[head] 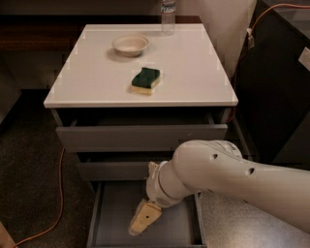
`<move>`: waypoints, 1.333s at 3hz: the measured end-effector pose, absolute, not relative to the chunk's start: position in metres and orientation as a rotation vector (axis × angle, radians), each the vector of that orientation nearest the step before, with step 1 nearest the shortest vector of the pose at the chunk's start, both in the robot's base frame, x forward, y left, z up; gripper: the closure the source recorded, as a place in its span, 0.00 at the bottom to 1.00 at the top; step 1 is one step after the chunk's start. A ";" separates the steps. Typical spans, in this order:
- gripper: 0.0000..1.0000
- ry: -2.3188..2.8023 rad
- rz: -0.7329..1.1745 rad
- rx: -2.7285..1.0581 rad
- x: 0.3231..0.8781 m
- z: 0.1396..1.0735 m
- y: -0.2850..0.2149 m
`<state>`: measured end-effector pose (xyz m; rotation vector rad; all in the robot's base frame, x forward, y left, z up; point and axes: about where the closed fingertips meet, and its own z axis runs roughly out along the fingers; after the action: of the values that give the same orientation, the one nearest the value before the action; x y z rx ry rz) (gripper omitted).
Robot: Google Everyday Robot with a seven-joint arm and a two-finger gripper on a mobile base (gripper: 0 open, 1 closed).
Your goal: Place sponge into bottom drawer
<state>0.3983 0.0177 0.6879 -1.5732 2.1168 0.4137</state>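
Reaches down with the white arm (227, 174) from the right, setting the pincer (141, 221) inside the pulled-out bottom drawer (111, 218), low over its grey tray floor and angled toward the front left. Carries nothing there. Pincer wide open. Probably hangs so low because this drawer is the lowest of three, tucked under the two fronts above.

Up on the white worktop (198, 72), near its middle: the sponge (146, 80), lying flat, green side up over the yellow foam, free on every side. Well apart from the pincer, with two drawer levels between them. Seems to suit a grasp from above, given the bare surface all round it.

On the same worktop, a cream bowl (130, 45) behind and to the left of the sponge, near but not touching, with nothing visible inside. At the far edge, a clear bottle (168, 12), only its lower part in view.

As for the containers: bottom drawer wide open, tray bare apart from the pincer over it. Top drawer (140, 137) and middle drawer (109, 170) standing slightly out, insides in shadow, contents impossible to tell.

Judging from this: receiving place ready, sponge not yet picked up, the whole carry ahead. Calls next for a lift out of the drawer and up past the worktop's edge without knocking the fronts.
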 end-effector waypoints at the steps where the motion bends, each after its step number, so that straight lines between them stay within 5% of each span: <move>1: 0.00 2.139 0.458 -1.525 0.402 0.691 0.016; 4: 0.00 2.110 0.598 -1.362 0.430 0.754 0.003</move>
<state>0.4299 0.0033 0.7540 -1.3623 2.1103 0.5979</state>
